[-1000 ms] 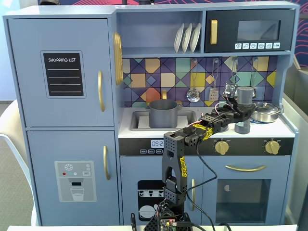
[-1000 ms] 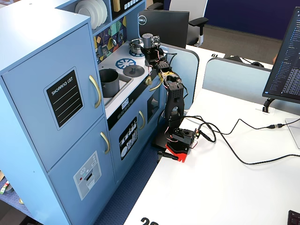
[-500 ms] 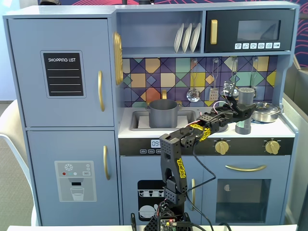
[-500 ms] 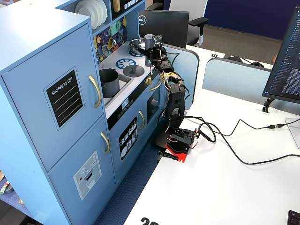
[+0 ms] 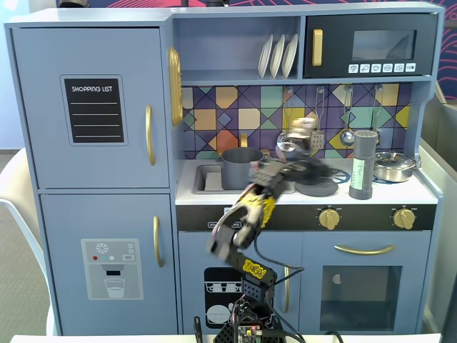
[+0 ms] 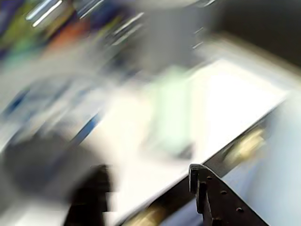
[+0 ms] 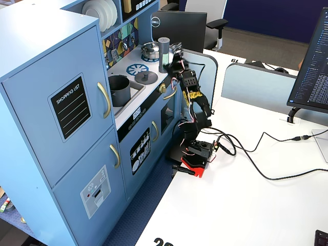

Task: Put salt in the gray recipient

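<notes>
The end effector [image 5: 308,170] had let go of the salt [image 5: 361,164] and swung away empty, its opening too blurred to judge. The salt stood on the counter [image 5: 414,189], well apart from the gray recipient [image 5: 241,168], so nothing was delivered.

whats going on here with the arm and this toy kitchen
A small robot arm stands in front of a toy kitchen. Its end effector, blurred with motion, is over the counter near the flat gray lid; whether it is open or shut can't be told. The salt shaker stands upright and alone on the counter beside the silver pan. The gray pot sits in the sink, to the left in the front fixed view.
</notes>
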### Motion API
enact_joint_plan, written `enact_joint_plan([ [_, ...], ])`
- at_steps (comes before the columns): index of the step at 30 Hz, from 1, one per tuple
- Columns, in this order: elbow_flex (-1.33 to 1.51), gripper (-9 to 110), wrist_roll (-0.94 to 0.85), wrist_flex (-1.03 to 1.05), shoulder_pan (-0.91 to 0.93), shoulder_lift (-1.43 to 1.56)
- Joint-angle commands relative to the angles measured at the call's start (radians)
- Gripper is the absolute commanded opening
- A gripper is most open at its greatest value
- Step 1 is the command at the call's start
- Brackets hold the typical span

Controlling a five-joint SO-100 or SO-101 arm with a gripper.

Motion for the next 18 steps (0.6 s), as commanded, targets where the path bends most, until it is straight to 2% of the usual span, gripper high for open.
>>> enact_joint_plan([
  [1,0.041,0,-0.009,0.379,-0.29,0.247],
  [4,0.135,0,-0.003,0.563,-0.512,0.305],
  [7,0.302,0,0.055,0.574,-0.634,0.35],
  [13,0.75,0,0.029,0.407,-0.637,0.491],
  [18,0.968,0,0.031,0.357,-0.629,0.551],
])
